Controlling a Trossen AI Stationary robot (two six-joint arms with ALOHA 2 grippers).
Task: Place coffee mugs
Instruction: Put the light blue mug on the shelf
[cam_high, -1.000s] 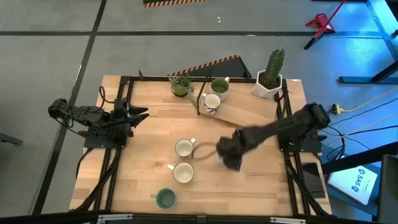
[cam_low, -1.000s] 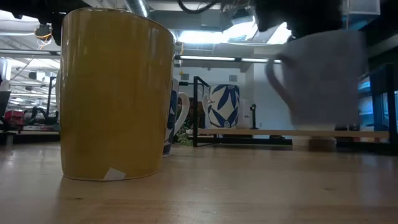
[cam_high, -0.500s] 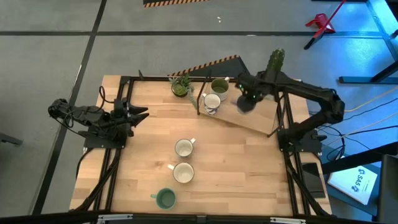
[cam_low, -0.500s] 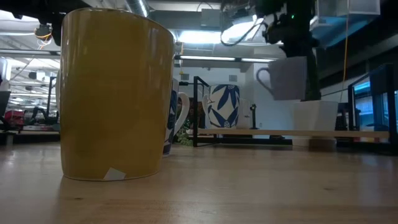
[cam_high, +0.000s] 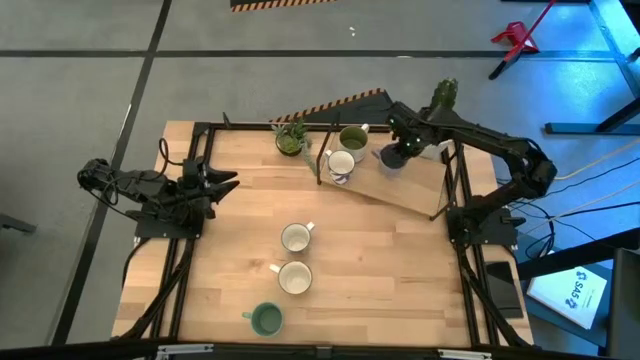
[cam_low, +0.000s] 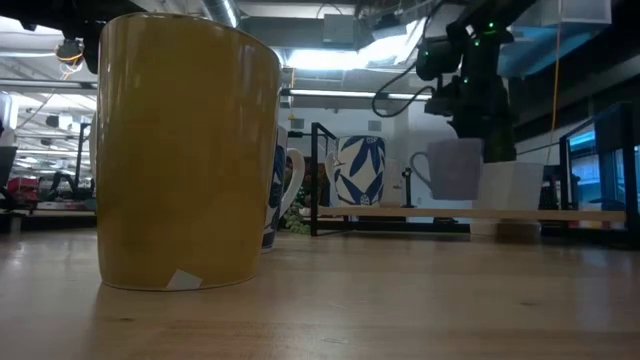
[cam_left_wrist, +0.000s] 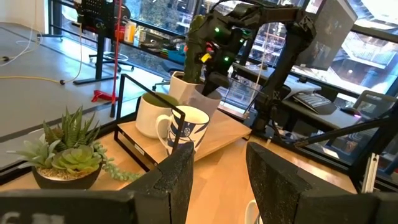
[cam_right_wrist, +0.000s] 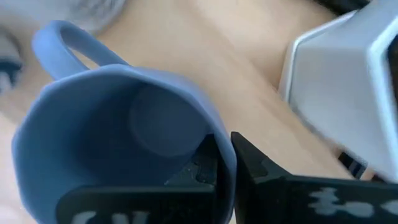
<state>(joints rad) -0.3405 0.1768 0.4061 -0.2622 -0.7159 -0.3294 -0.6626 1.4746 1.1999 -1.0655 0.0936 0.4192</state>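
Note:
My right gripper (cam_high: 397, 152) is over the raised wooden shelf (cam_high: 400, 190) at the table's far right, shut on the lavender-blue mug (cam_right_wrist: 118, 124), which stands upright beside the white cactus pot (cam_right_wrist: 348, 81). The low view shows this mug (cam_low: 455, 168) close above the shelf; whether it touches, I cannot tell. On the shelf stand the olive green mug (cam_high: 352, 139) and a white mug with blue pattern (cam_high: 340, 165). A white mug (cam_high: 296, 238), the cream-yellow mug (cam_high: 295, 278) and the teal mug (cam_high: 266, 320) stand on the tabletop. My left gripper (cam_left_wrist: 217, 180) waits open at the table's left. My right gripper holds the lavender-blue mug by its rim wall (cam_right_wrist: 225, 146), on the side away from the handle (cam_right_wrist: 62, 43). One finger (cam_right_wrist: 202, 168) is inside the cup and the other (cam_right_wrist: 261, 177) outside. The fingers come from above, pointing down. The mug hangs upright, mouth up.
A leafy potted plant (cam_high: 291, 138) sits at the far edge left of the shelf. The cactus pot (cam_high: 434, 128) stands right beside the held mug. A black frame post (cam_high: 322, 165) borders the shelf's left end. Bare wood lies between the tabletop mugs and the right arm's base.
My right gripper carried the lavender-blue mug from mid-table, lifted clear, toward the far right edge and over the raised shelf. In the last half second it came down, bringing the mug low beside the cactus pot. The gripper stayed shut on it.

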